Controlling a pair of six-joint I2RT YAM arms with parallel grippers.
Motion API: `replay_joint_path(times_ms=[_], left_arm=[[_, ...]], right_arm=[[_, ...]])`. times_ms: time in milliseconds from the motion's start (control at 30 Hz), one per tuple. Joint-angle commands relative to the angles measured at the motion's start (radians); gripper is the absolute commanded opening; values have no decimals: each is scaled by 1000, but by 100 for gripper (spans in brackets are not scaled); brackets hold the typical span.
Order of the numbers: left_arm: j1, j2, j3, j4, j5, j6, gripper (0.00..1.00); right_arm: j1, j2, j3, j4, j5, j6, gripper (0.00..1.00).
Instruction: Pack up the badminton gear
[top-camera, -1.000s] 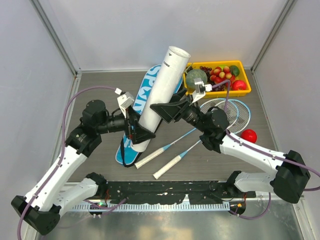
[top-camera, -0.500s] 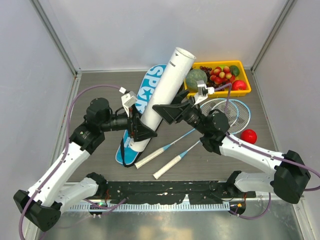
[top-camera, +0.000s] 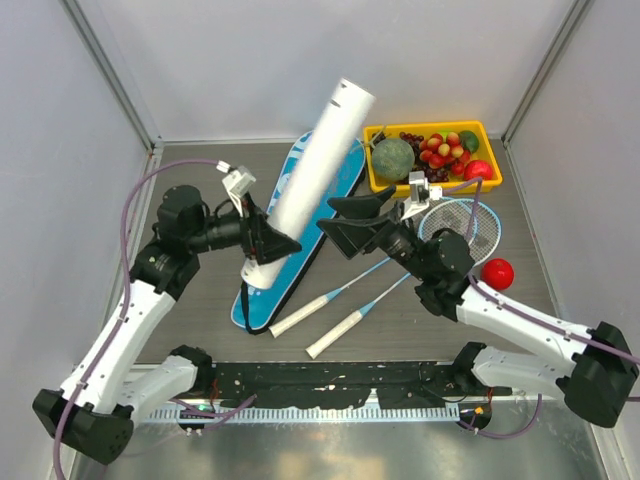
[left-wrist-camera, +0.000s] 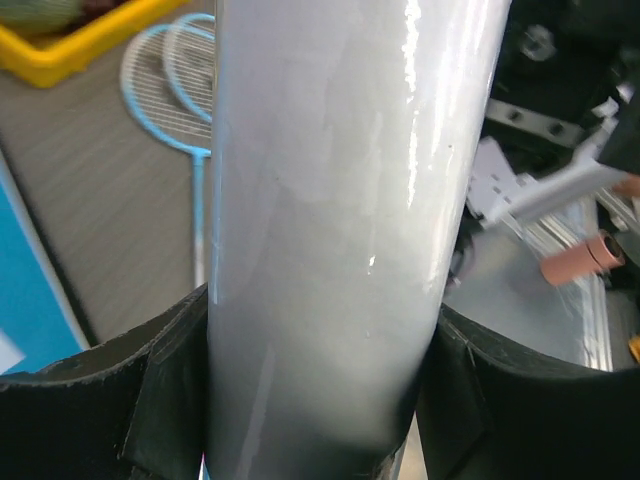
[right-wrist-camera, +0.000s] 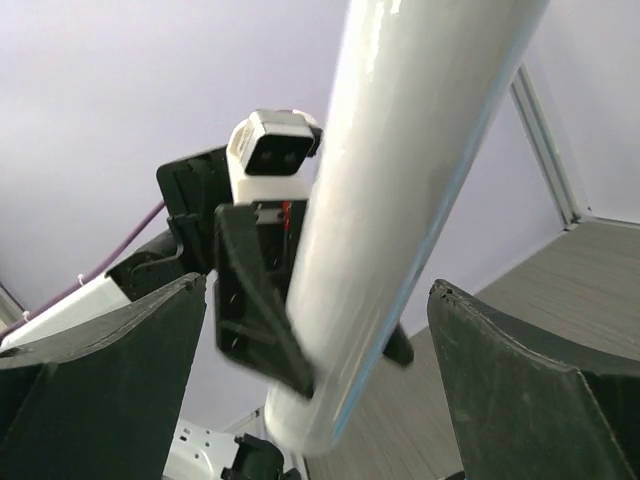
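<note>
The long white tube (top-camera: 310, 170) is tilted, lower end toward me, over the blue "SPORT" bag (top-camera: 338, 188). My left gripper (top-camera: 272, 243) is shut on the tube near its lower end; in the left wrist view the tube (left-wrist-camera: 330, 200) fills the space between both fingers (left-wrist-camera: 165, 395). My right gripper (top-camera: 336, 222) stands open just right of the tube, not touching it; the tube (right-wrist-camera: 400, 200) lies beyond its spread fingers (right-wrist-camera: 100, 385). Two light-blue rackets (top-camera: 455, 225) lie on the table, white handles (top-camera: 335, 335) toward me.
A yellow tray (top-camera: 487, 130) of fruit sits at the back right. A red round fruit (top-camera: 497, 272) lies right of the racket heads. Grey walls close off the back and both sides.
My right gripper opened wide, let go of the tube and drew back to the right. My left arm swung the tube leftward, holding it alone.
</note>
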Motion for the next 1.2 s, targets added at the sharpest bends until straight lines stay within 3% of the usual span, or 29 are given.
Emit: replay_joint_path(times_ms=[0,133,300,567,667,833,1000,1067,1167], left_arm=[[161,3,82,-62,-80,22,28],[319,63,122,-154,-175,114,26],[443,228,201,-300,-558,327,26],[528,487,264,-317,-778,452,26],[534,602,307,-373,-818,458,26],[532,721,310,-392,-809,433,28],[534,764,321,-441,-901,358,51],[532,736,306,-424,-905,340,72],[534,692,324,-462,-937,318,85]], right_arm=[[-10,-105,-31,-127,70,-51,96],[-11,-174,-22,-308,84,-125,96],[-14,-228,13,-503,108,-194,95],[-19,-274,95,-808,373,-221,95],[-19,-294,99,-847,373,-272,95],[-22,-289,155,-1003,528,-309,95],[-25,-305,130,-1039,607,-291,95],[-25,-323,101,-1039,610,-277,96],[-25,-355,66,-1056,651,-228,96]])
